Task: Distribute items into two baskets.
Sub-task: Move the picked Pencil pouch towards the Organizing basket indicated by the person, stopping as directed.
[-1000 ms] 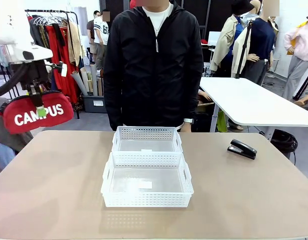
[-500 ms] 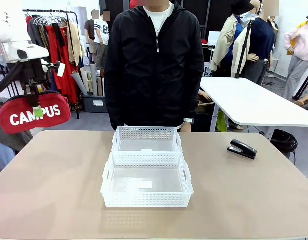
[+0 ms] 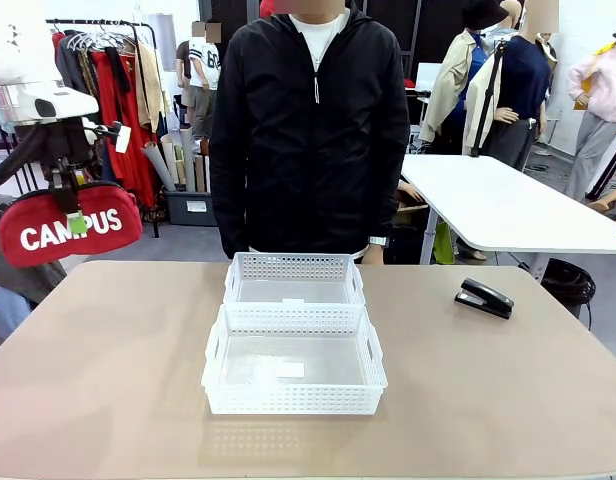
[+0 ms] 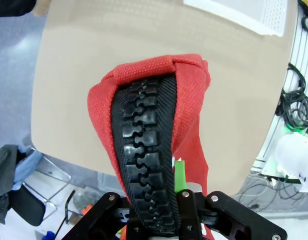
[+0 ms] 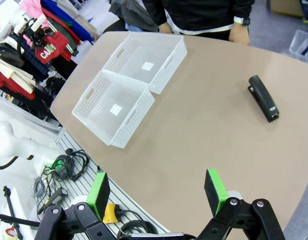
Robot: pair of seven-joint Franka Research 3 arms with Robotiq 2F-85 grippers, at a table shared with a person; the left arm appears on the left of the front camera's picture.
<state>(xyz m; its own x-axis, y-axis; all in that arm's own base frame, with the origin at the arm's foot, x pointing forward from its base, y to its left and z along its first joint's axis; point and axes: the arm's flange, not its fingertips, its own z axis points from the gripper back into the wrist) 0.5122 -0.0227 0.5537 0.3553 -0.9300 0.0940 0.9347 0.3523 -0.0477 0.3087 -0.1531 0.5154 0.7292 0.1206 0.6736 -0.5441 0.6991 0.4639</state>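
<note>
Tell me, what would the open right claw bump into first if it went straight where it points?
Probably the bare table, between the two baskets and the stapler. The right claw looks down at that patch, so it would likely miss both, though depth is hard to judge.

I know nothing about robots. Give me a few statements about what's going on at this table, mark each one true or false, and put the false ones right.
1. The left gripper holds the red pouch in the air, off the table. True.
2. The black stapler lies inside a basket. False: it lies on the table, to the right of both baskets.
3. The near basket and the far basket hold neither pouch nor stapler. True.
4. The right gripper is shut on the stapler. False: its jaws stand open, with nothing between them.
5. The two baskets stand at opposite ends of the table. False: they stand close together mid-table, one behind the other.
</note>
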